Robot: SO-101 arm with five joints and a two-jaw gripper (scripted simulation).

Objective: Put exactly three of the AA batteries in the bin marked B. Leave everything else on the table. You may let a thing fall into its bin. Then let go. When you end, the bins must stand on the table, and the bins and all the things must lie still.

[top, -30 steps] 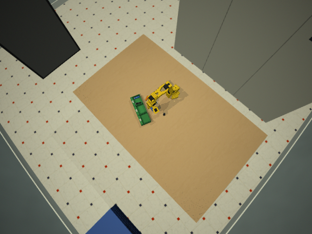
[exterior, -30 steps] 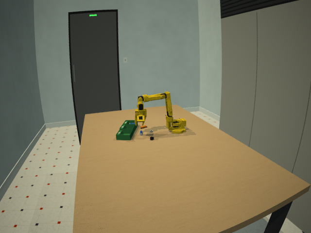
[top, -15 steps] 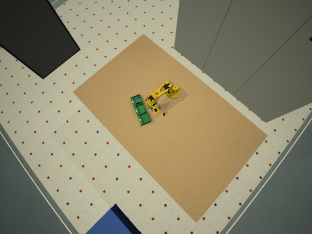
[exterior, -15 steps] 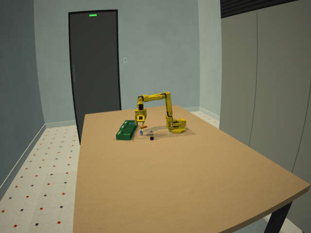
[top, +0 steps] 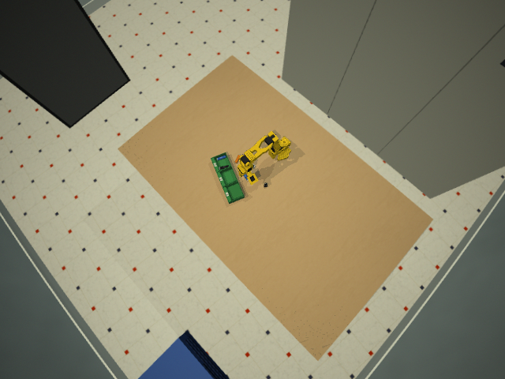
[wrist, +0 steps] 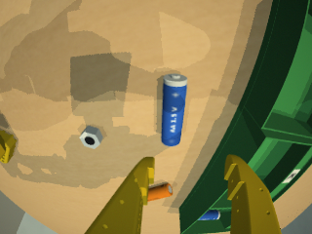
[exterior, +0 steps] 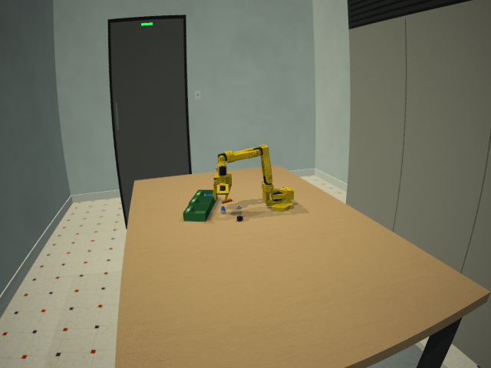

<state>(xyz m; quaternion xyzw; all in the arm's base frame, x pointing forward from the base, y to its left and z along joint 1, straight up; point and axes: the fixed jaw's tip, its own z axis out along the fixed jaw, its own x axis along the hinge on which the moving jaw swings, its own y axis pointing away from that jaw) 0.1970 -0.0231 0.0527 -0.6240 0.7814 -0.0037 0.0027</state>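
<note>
Tan table [top: 285, 228] [exterior: 277, 269] [wrist: 44, 63] is carrying everything; gripper [top: 241, 170] [exterior: 220, 198] [wrist: 190, 163] is hovering part-open, gripping nothing, blue AA battery [wrist: 174, 111] lying near green bins [top: 235, 191] [exterior: 195, 216] [wrist: 249, 132].

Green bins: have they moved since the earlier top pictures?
No. In the top view, the green bins hold the same spot against the table's edges.
</note>
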